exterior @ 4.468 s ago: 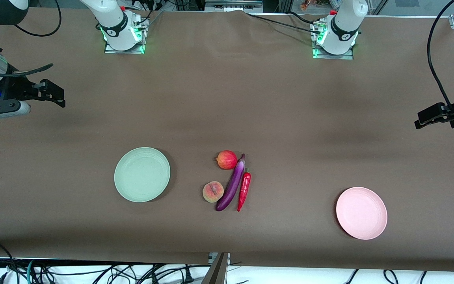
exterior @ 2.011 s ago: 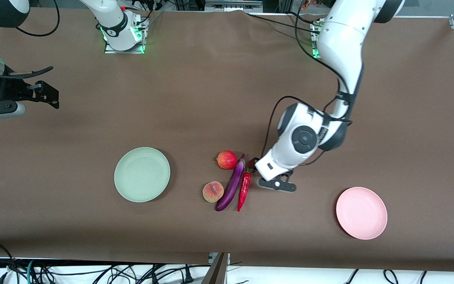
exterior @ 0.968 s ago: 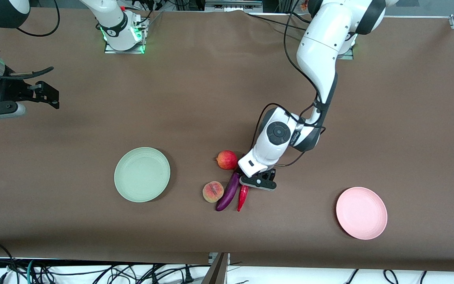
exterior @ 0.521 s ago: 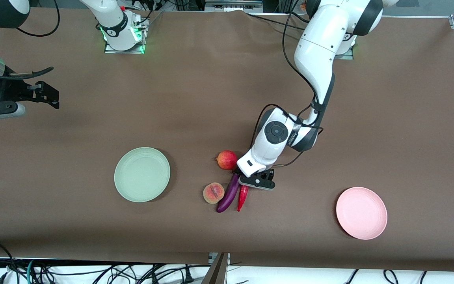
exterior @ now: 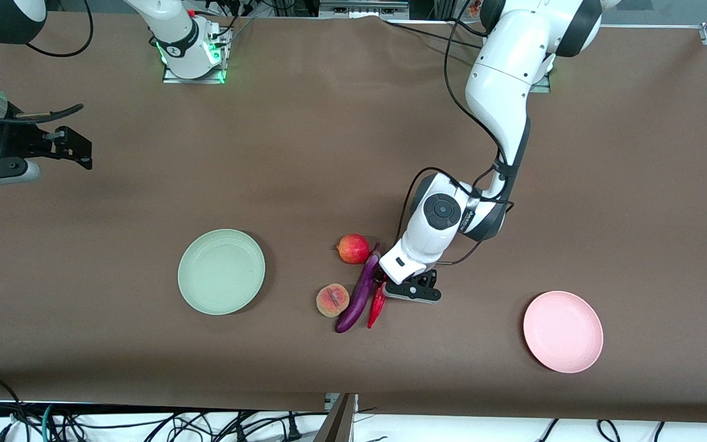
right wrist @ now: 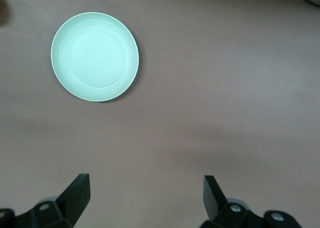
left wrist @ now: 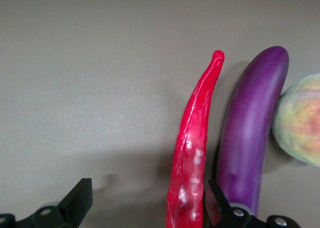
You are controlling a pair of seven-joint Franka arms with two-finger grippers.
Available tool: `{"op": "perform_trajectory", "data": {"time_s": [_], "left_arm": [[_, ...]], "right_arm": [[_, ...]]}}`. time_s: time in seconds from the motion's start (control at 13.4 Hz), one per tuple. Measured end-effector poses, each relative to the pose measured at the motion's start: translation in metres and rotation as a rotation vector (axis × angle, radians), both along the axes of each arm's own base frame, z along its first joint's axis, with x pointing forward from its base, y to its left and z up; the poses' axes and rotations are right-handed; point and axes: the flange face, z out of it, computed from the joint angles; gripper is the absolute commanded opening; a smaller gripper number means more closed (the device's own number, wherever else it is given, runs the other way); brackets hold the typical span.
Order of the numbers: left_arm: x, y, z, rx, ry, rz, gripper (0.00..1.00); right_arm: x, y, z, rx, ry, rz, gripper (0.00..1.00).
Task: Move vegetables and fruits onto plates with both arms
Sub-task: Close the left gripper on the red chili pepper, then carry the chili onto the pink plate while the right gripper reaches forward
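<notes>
The red chili pepper (exterior: 377, 309) lies beside the purple eggplant (exterior: 359, 294). The peach (exterior: 332, 300) touches the eggplant, and the round red fruit (exterior: 353, 248) sits by its stem end. My left gripper (exterior: 404, 290) is low over the chili's stem end and open. In the left wrist view the chili (left wrist: 197, 138) runs between the fingers, close to the finger (left wrist: 216, 204) next to the eggplant (left wrist: 250, 128); the peach (left wrist: 300, 120) is beside the eggplant. My right gripper (exterior: 74, 147) waits open and empty at the right arm's end of the table (right wrist: 145, 193).
The pale green plate (exterior: 221, 271) lies toward the right arm's end and also shows in the right wrist view (right wrist: 95, 56). The pale pink plate (exterior: 563, 331) lies toward the left arm's end, nearer the camera. Cables hang along the table's near edge.
The left arm swung in from the table's end and came down at the chili, then shifted slightly toward the pink plate. The right arm has barely moved.
</notes>
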Motion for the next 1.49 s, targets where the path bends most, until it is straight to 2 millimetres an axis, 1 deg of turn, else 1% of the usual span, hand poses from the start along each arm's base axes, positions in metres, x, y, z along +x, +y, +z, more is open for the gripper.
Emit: {"op": "perform_trajectory", "data": {"time_s": [0.15,0.22,0.3,0.45,0.6,0.67,0.89,0.97,1.12,1.27,1.34,1.41,1.49], "left_arm": [[-0.001,0.000,-0.005,0.000,-0.004,0.000,1.00],[-0.001,-0.001,-0.010,0.002,-0.002,-0.001,0.94],[-0.003,-0.001,-0.015,0.004,0.000,-0.002,0.81],[-0.004,-0.002,-0.020,0.006,0.002,-0.004,0.41],[-0.004,-0.002,-0.020,0.006,0.000,-0.004,0.12],[-0.003,-0.001,-0.019,0.006,-0.002,-0.003,0.01],[0.001,0.001,-0.015,0.004,-0.012,0.001,0.00],[0.005,0.005,-0.011,0.005,-0.022,0.006,0.00],[0.021,0.024,0.003,0.021,-0.059,0.010,0.00],[0.038,0.054,0.023,0.039,-0.077,-0.002,0.00],[0.046,0.075,0.034,0.058,-0.064,-0.023,0.00],[0.053,0.101,0.045,0.085,-0.043,-0.062,0.00],[0.060,0.132,0.055,0.111,-0.024,-0.107,0.00]], "right_arm": [[0.000,0.000,0.000,0.000,0.000,0.000,1.00],[0.000,0.000,0.000,0.000,0.000,0.000,1.00],[0.000,0.000,0.000,0.000,0.000,0.000,1.00],[0.000,0.000,0.000,0.000,-0.003,0.000,1.00],[0.001,0.001,0.001,0.001,-0.007,0.002,1.00],[0.001,0.001,0.001,0.001,-0.007,0.002,1.00],[0.001,0.001,0.000,0.000,-0.006,0.002,1.00],[0.001,0.001,0.000,0.000,-0.005,0.001,1.00],[0.002,0.002,-0.003,0.012,0.001,-0.001,1.00],[0.004,0.004,-0.010,0.022,0.014,0.000,1.00],[0.006,0.005,-0.017,0.021,0.026,0.003,1.00],[0.009,0.007,-0.026,0.020,0.043,0.006,1.00],[0.013,0.008,-0.039,0.017,0.064,0.008,1.00]]}}
